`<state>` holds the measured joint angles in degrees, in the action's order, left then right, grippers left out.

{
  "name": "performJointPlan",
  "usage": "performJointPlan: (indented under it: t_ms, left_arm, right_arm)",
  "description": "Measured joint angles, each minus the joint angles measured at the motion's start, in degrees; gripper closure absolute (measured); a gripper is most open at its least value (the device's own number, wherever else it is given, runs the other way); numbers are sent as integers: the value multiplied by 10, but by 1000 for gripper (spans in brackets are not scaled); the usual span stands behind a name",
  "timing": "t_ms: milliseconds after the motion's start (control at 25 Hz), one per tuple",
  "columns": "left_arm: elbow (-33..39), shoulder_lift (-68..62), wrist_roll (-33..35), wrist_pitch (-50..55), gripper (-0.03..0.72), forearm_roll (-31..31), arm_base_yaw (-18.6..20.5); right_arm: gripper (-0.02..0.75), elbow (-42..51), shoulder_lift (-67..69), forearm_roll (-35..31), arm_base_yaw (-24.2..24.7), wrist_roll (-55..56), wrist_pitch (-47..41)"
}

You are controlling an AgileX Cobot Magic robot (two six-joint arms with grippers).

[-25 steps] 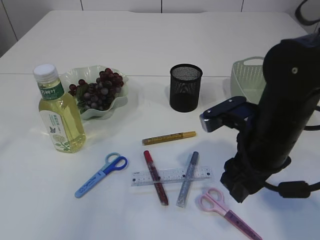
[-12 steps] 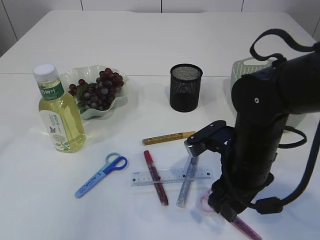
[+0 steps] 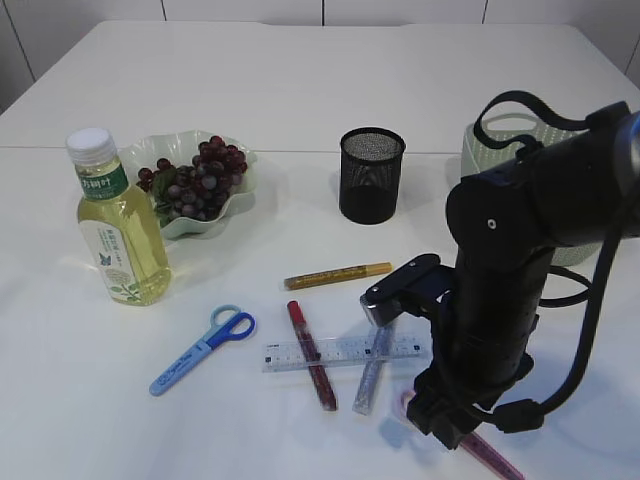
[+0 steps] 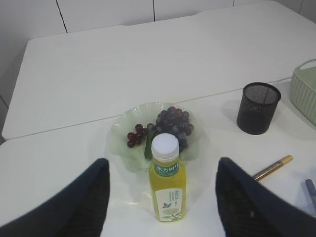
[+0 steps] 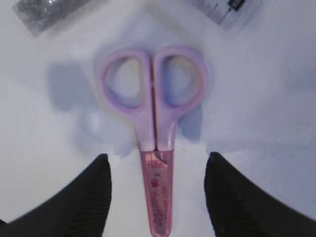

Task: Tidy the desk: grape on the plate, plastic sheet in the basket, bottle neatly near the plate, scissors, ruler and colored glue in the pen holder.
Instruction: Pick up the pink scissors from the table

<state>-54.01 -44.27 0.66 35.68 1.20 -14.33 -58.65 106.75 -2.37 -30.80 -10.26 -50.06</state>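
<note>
The right gripper (image 5: 155, 197) is poised directly above the pink plastic-handled scissors (image 5: 154, 123), which lie flat on the white table (image 3: 330, 90) at the near edge, apparently so that the closed blades can be straddled for a pick-up toward the black mesh pen holder (image 3: 371, 174). Its dark fingers (image 5: 91, 190) are spread wide on either side of the pink blade sheath, and nothing is held; contact with the scissors cannot be confirmed. The left gripper (image 4: 160, 197) is likewise held wide and empty, high over the table and well back from the yellow-green drink bottle with a white cap (image 4: 166, 180), which stands upright just beside the pale green scalloped plate (image 4: 121, 143) bearing the dark red grapes (image 4: 168, 123).
</note>
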Motion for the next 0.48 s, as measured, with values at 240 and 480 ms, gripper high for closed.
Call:
performJointPlan:
  t_ms: [240, 480]
  left_arm:
    - [0, 0, 0, 9, 201, -6, 0]
    - [0, 0, 0, 10, 202, -12, 0]
  right_arm:
    - [279, 0, 0, 0, 0, 0, 18]
    - [334, 0, 0, -1, 0, -1, 28]
